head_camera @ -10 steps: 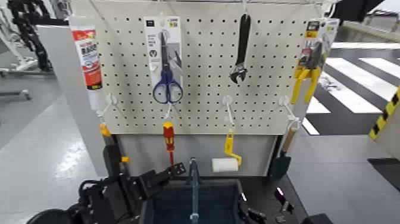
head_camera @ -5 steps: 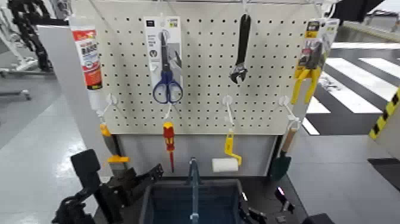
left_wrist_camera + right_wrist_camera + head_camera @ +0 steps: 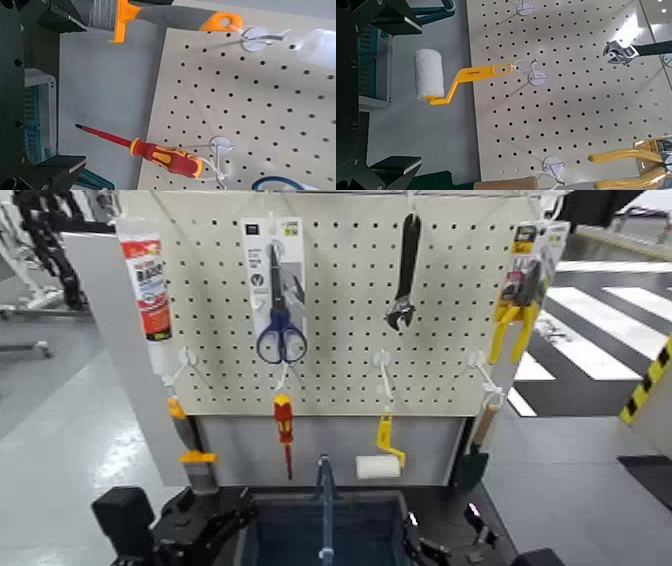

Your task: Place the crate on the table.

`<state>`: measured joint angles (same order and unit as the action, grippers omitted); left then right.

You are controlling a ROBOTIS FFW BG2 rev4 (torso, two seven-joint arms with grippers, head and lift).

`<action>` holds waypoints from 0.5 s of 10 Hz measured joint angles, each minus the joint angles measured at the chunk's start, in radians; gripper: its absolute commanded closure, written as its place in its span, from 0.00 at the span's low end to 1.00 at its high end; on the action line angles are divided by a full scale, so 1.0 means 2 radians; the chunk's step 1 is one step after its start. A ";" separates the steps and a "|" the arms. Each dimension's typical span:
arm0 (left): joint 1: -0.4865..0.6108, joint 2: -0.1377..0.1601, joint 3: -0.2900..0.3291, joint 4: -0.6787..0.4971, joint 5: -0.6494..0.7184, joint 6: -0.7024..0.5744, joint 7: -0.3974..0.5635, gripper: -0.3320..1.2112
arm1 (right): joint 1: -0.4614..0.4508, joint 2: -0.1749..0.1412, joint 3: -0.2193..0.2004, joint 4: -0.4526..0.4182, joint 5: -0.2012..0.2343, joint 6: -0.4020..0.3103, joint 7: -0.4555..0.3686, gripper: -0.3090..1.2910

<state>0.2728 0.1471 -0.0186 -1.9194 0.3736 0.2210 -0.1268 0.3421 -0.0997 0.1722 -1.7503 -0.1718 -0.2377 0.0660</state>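
fwiw the plastic crate [image 3: 285, 499] sits roughly 3 o'clock from the left gripper [image 3: 84, 95], 9 o'clock from the right gripper [image 3: 420, 95], both wide open, nothing gripped

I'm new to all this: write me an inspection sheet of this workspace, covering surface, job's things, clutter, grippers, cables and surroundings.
Surface: black tabletop, under the crate.
Job's things: blue-grey crate with upright centre bar, on the tabletop.
Clutter: nothing seen loose on the visible tabletop.
Grippers: left, jaws apart, beside the crate's left side; right, jaws apart, by its right side. Neither grips anything.
Cables: nothing seen lying on the tabletop.
Surroundings: beige pegboard with scissors, adjustable wrench, pliers, screwdriver, paint roller and trowel; striped floor beyond.
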 measured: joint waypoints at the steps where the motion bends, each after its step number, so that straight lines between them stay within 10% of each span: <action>1: 0.014 -0.002 -0.001 0.002 -0.023 -0.035 0.009 0.30 | 0.000 0.000 0.000 0.000 0.000 0.000 0.000 0.28; 5: 0.050 -0.003 -0.004 0.017 -0.075 -0.114 0.023 0.30 | 0.000 -0.002 0.000 0.000 0.000 0.000 0.000 0.28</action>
<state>0.3732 0.1415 -0.0261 -1.8856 0.2243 -0.0078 -0.0799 0.3419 -0.1028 0.1718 -1.7501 -0.1718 -0.2378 0.0659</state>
